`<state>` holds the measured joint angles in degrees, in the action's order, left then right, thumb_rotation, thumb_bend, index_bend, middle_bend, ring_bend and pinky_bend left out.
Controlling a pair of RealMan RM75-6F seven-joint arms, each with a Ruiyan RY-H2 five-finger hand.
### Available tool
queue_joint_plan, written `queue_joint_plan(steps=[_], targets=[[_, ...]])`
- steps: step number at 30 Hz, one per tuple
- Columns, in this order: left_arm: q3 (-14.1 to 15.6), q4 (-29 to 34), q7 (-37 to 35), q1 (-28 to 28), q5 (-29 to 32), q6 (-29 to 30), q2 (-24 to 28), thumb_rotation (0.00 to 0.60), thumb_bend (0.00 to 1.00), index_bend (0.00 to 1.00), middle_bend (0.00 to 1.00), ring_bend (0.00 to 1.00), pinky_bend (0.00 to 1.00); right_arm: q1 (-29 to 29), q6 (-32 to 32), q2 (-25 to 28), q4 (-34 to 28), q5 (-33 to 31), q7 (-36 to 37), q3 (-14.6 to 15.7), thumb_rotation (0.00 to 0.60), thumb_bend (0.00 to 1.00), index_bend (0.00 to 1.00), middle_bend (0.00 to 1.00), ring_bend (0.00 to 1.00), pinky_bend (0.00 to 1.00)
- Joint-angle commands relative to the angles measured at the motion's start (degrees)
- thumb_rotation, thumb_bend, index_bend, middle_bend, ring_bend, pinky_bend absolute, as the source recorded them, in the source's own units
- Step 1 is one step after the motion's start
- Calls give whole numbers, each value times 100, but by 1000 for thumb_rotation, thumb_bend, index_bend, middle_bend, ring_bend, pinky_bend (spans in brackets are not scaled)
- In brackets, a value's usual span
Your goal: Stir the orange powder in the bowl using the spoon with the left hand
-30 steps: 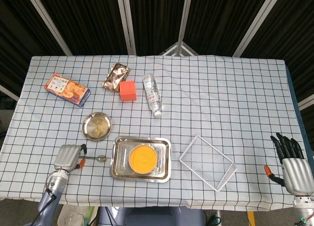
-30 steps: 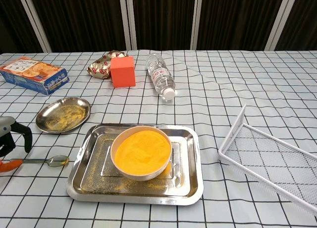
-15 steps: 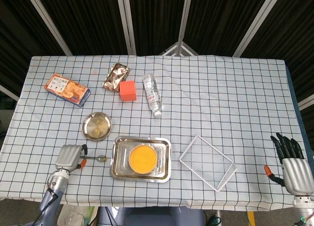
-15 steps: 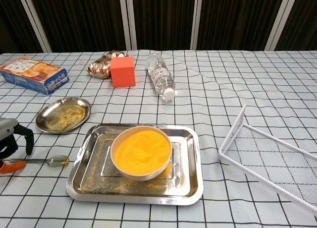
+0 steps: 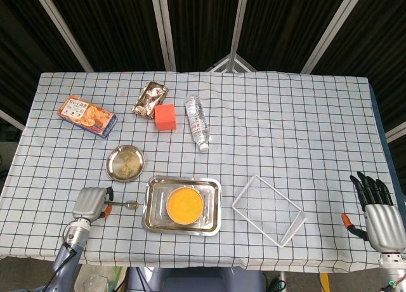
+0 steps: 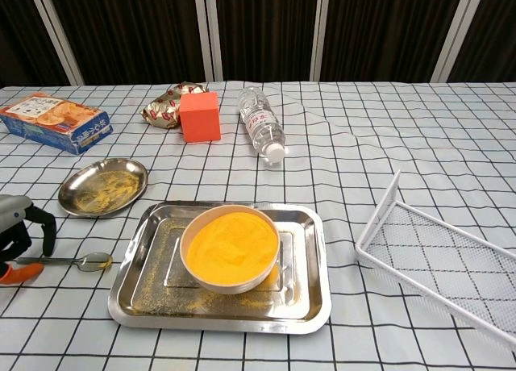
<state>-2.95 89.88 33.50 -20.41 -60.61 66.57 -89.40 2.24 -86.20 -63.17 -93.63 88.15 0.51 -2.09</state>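
A white bowl point(image 5: 184, 204) point(image 6: 230, 248) full of orange powder stands in a steel tray point(image 5: 152, 223) point(image 6: 306, 302). A metal spoon point(image 5: 129, 205) point(image 6: 87, 263) lies flat on the cloth left of the tray, its bowl toward the tray. My left hand point(image 5: 89, 204) point(image 6: 18, 223) is over the spoon's handle end. Its dark fingers point(image 6: 46, 227) reach down to the handle, and the orange thumb tip lies beside it on the cloth. My right hand point(image 5: 375, 211) stays near the table's right front corner, fingers spread, holding nothing.
A small steel dish point(image 5: 125, 163) dusted with powder sits behind the spoon. A white mesh basket point(image 5: 268, 210) lies right of the tray. At the back are a snack box point(image 5: 87, 115), a foil packet point(image 5: 150, 99), an orange cube point(image 5: 165, 117) and a lying water bottle point(image 5: 197, 121).
My left hand has shifted slightly over the spoon's handle and its fingers have lowered a little. The spoon, the bowl and my right hand have not moved.
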Motion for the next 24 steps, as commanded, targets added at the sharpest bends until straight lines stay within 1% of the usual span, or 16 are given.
queue_joint_plan(steps=[1,6,13,18,24], targets=[[12,-17,6,-7,30,-9,-8,600,519,516,899,856,916,0,0,0,-1,-1,3,-1,600,360,0,0,0,0],[22,-27,-28,-14,44,5,-15,600,569,539,903,859,919,0,4,3,-5,-1,11,1,600,360,0,0,0,0],[-1,129,-143,-18,-100,120,64,600,571,544,903,858,918,-2,-3,5,-9,3,20,0,600,360,0,0,0,0],[-91,592,-117,-55,-254,287,306,600,571,547,903,859,918,-4,-9,8,-13,9,26,1,600,360,0,0,0,0],[-197,1278,282,-171,-221,416,675,600,571,546,903,859,918,-6,-10,10,-15,5,34,0,600,359,0,0,0,0]])
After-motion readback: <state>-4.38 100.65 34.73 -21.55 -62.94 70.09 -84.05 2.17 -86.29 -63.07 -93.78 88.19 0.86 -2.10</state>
